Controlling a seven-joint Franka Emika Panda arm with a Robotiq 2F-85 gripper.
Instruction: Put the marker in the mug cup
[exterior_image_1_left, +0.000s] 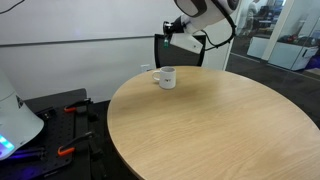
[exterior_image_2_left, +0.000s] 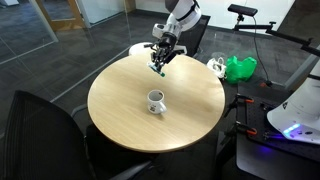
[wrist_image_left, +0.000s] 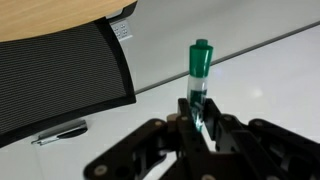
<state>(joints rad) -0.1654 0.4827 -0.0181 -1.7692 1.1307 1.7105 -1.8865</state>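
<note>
End effector (exterior_image_1_left: 175, 32), in an exterior view: poised high above the far side of the table (exterior_image_1_left: 230, 130), in front of a black chair back (exterior_image_1_left: 180, 52); jaw state and load are too small to read here. Mug cup (exterior_image_1_left: 167, 77): white, upright, mouth upward, standing toward the far left of the table as shown, below the end effector and apart from it. Bare wood lies to its right and near side, giving free room for a descent. In an exterior view from another side: end effector (exterior_image_2_left: 160, 60) hangs over the far rim of the table (exterior_image_2_left: 120, 120), pinching the marker (exterior_image_2_left: 157, 70), which slants downward beneath it. The mug cup (exterior_image_2_left: 156, 101) sits about mid-table, well apart from the marker's lower end. Judgement: the marker is carried clear of the wood so it can travel over the mug's mouth and drop in end-first. Green bag (exterior_image_2_left: 240, 68): on the floor to the right, out of the likely path. Wrist view: end effector (wrist_image_left: 200, 125) with jaws pressed together on the pale section of the marker (wrist_image_left: 201, 65), green cap projecting beyond them. Table (wrist_image_left: 40, 15) edge at upper left, mesh chair (wrist_image_left: 60, 75) just beside it, a pen (wrist_image_left: 60, 132) against the white surface beyond. Mug cup not in this view. Judgement: the mug's mouth is the narrow target, so the slant calls for care at its rim.
</note>
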